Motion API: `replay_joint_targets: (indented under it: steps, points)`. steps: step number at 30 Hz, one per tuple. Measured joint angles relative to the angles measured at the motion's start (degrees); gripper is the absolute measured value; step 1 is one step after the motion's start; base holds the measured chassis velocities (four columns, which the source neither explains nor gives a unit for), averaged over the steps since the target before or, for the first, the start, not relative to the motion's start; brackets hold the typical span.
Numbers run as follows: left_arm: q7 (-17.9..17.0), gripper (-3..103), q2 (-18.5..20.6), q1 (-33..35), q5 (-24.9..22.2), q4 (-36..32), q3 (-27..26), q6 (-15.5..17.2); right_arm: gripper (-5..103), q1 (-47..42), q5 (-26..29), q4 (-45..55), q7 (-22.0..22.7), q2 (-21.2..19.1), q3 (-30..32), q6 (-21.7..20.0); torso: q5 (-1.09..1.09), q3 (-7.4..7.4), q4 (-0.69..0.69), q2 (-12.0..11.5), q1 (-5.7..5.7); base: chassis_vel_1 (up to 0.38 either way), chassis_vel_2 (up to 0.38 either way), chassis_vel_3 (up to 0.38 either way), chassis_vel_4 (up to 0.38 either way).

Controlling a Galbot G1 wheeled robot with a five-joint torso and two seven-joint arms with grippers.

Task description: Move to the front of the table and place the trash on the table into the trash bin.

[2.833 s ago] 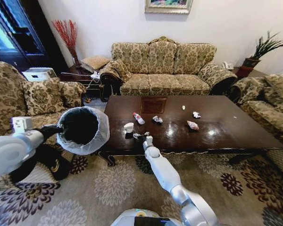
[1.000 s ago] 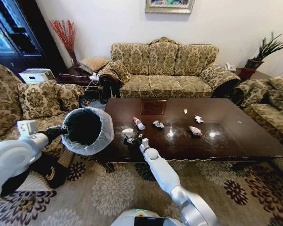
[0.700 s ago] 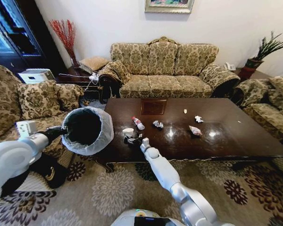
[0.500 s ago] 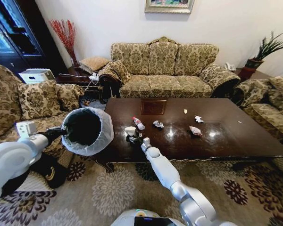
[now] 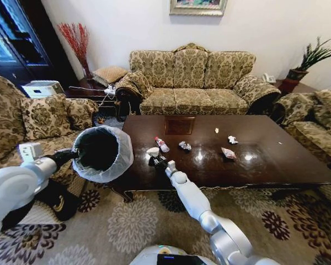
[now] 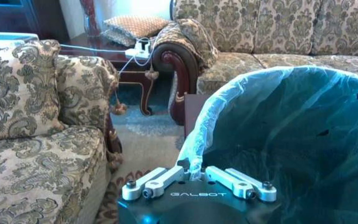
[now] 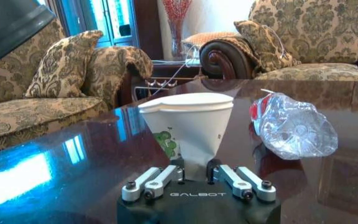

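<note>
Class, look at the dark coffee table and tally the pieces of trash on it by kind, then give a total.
White cup, in the right gripper: 1
Small clear bottle: 1
Crumpled wrappers, silvery, white, pinkish: 3
Tiny pale scrap, kind unclear: 1
Total: 6

— Anything readable here?
— Just one word, "GALBOT", in pale capitals. It stands on the dark body of the left gripper, at six o'clock in the left wrist view.
— Anywhere else?
— The same "GALBOT" on the right gripper, again at six o'clock. The bottle's label can't be read.
</note>
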Motion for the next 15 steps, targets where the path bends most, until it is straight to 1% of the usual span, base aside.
replay_joint_targets:
  steps: [4, 5, 6, 7, 8, 9, 10, 11, 12, 13, 14, 15]
  points:
    - [0.0, 0, 0.4, 0.1, 0.0, 0.2, 0.0, 0.0, 13, -0.9, 0.0, 2.2, 0.3, 0.0, 0.1, -0.3, 0.00, 0.00, 0.00, 0.0, 0.00, 0.000, 0.000, 0.000, 0.000]
    - [0.1, 0, 0.8, 0.2, 0.0, 0.4, -0.2, 0.0, 13, -1.8, 0.0, 5.2, 0.7, 0.0, -0.1, -0.7, 0.00, 0.01, -0.01, 0.0, 0.01, 0.000, 0.000, 0.000, 0.000]
    - [0.1, 0, 1.3, 0.5, -0.1, 0.8, -0.6, 0.2, 10, -3.2, 0.1, 9.1, 1.1, 0.0, 0.0, -0.9, 0.00, 0.00, -0.01, 0.0, 0.01, 0.000, 0.000, 0.000, 0.000]
    - [0.1, 0, 2.1, 0.8, -0.5, 1.3, -0.9, 0.5, 10, -5.4, 0.5, 14.7, 1.8, 0.0, 0.1, -1.3, 0.02, 0.01, 0.00, 0.0, 0.01, 0.000, 0.000, 0.000, 0.000]
    - [0.1, 0, 2.1, 0.8, -0.5, 1.3, -0.9, 0.5, 10, -5.4, 0.5, 14.7, 1.8, 0.0, 0.1, -1.3, 0.02, 0.01, 0.00, 0.0, 0.01, 0.000, 0.000, 0.000, 0.000]
    - [0.0, 0, 3.0, 1.0, -1.0, 2.0, -1.1, 1.0, 10, -7.6, 1.7, 21.7, 2.9, 0.0, 0.1, -1.9, 0.04, 0.01, 0.01, 0.0, 0.01, 0.000, 0.000, 0.000, 0.000]
    - [-0.2, 0, 4.1, 1.1, -1.7, 2.9, -1.1, 1.5, 10, -9.2, 2.6, 27.1, 3.7, -0.5, 0.4, -1.9, 0.05, 0.00, 0.02, 0.0, 0.00, 0.000, 0.000, 0.000, 0.000]
    - [-0.8, 0, 5.4, 1.1, -2.6, 3.9, -1.1, 2.1, 10, -11.1, 3.1, 33.0, 4.6, -1.8, 1.1, -2.0, 0.02, -0.01, 0.03, 0.0, -0.01, 0.000, 0.000, 0.000, 0.000]
    - [-0.8, 0, 5.4, 1.1, -2.6, 3.9, -1.1, 2.1, 10, -11.1, 3.1, 33.0, 4.6, -1.8, 1.1, -2.0, 0.02, -0.01, 0.03, 0.0, -0.01, 0.000, 0.000, 0.000, 0.000]
    - [-1.5, 0, 6.9, 1.1, -3.8, 4.7, -0.9, 2.7, 10, -12.6, 3.6, 38.6, 5.3, -3.2, 1.9, -2.0, 0.01, 0.00, 0.01, 0.0, -0.01, 0.000, 0.000, 0.000, 0.000]
    - [-1.5, 0, 6.9, 1.1, -3.8, 4.7, -0.9, 2.7, 10, -12.6, 3.6, 38.6, 5.3, -3.2, 1.9, -2.0, 0.01, 0.00, 0.01, 0.0, -0.01, 0.000, 0.000, 0.000, 0.000]
    - [-2.5, 0, 8.7, 0.8, -6.1, 5.4, -0.4, 3.5, 10, -13.6, 4.7, 44.7, 5.9, -4.8, 2.7, -2.0, 0.01, -0.01, 0.01, 0.0, -0.01, 0.000, 0.000, 0.000, 0.000]
